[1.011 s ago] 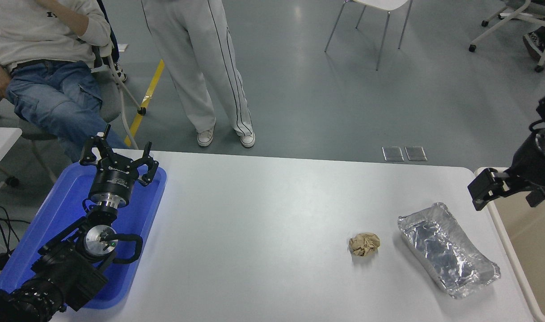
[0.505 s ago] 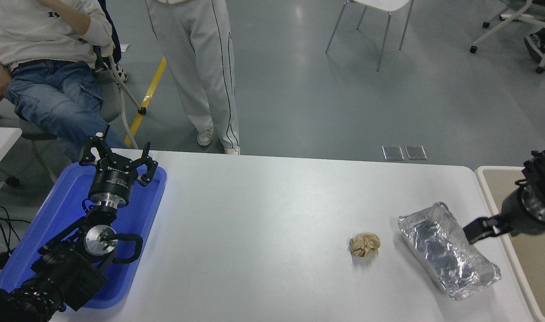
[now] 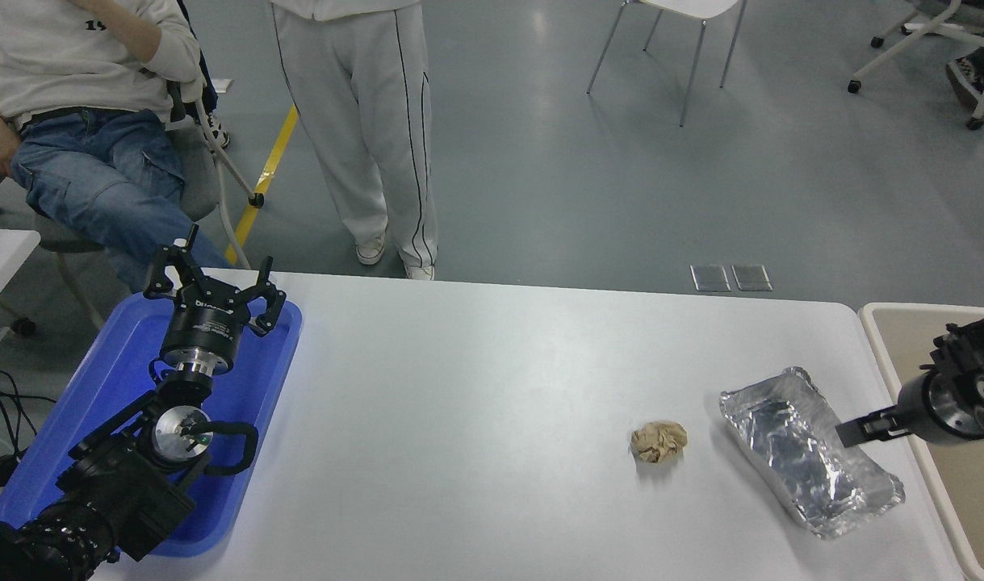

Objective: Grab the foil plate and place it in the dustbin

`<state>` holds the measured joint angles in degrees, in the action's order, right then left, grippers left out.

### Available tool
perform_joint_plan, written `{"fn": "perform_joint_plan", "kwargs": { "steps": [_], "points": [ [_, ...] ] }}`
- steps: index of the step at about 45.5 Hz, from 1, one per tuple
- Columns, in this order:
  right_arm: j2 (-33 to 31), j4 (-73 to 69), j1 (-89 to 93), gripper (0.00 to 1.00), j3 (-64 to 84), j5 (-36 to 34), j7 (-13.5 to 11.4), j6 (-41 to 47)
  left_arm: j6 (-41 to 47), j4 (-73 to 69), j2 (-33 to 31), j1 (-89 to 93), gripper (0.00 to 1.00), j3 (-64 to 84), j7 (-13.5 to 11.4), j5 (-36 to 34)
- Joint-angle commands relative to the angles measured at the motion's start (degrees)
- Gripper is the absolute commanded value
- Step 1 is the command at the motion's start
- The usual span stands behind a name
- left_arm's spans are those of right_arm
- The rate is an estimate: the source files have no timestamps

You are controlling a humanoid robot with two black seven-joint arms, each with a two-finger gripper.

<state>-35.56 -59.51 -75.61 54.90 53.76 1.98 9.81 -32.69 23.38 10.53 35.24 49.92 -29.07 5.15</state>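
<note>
Head view shows one white table (image 3: 475, 387), and every place below is told from that table. At its near left corner lies one flat blue tray (image 3: 249, 379). One black arm, the left arm (image 3: 128, 476), stretches over this tray. Its claw, the left gripper (image 3: 209, 286), sits over the tray's far end with its fingers spread wide and nothing in them.

On the near right part of the table lies one foil plate (image 3: 806, 452). It is shiny, silver and crinkled, and it lies flat but at a slant. Just to its left sits one small crumpled brown paper ball (image 3: 659, 441), not touching it.

From the table's right edge comes the other black arm. Its claw, the right gripper (image 3: 863, 426), points almost straight down and hangs at the foil plate's right rim. I cannot tell if this claw is spread or pressed together, or if it touches the foil.

Right beside the table's right edge stands one beige dustbin (image 3: 883, 323).

Past the table's far edge are two people: one person sitting (image 3: 80, 105) in blue jeans at the far left, and one person standing (image 3: 370, 121) in light trousers. One white chair (image 3: 669, 48) stands farther back.
</note>
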Motion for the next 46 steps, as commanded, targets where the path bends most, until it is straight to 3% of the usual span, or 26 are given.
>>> {"fn": "perform_joint_plan", "kwargs": {
  "steps": [1,15,26,31,39,46],
  "points": [
    [4.3,8.3,9.1,0.91,-3.6,-0.2,0.0,-1.9,0.0,0.0,0.0,0.0,1.0,0.0,0.0,0.0],
    [7.6,13.8,14.1,0.9,-5.2,-4.8,0.0,-5.2,0.0,0.0,0.0,0.0,1.0,-0.1,0.1,0.0],
    [7.9,16.4,16.0,0.81,-5.2,-6.0,0.0,-7.6,0.0,0.0,-0.1,0.0,1.0,0.0,0.0,0.0],
    [7.9,16.4,16.2,0.72,-5.2,-7.5,0.0,-7.6,0.0,0.0,0.0,0.0,1.0,0.0,0.0,0.0],
    [7.9,16.0,17.2,0.4,-5.1,-10.8,0.0,-7.4,0.0,0.0,0.0,0.0,1.0,0.0,0.0,0.0],
    [7.9,15.6,17.4,0.25,-5.1,-13.2,0.0,-7.1,0.0,0.0,-0.1,0.0,1.0,0.0,0.0,0.0]
  ]
}}
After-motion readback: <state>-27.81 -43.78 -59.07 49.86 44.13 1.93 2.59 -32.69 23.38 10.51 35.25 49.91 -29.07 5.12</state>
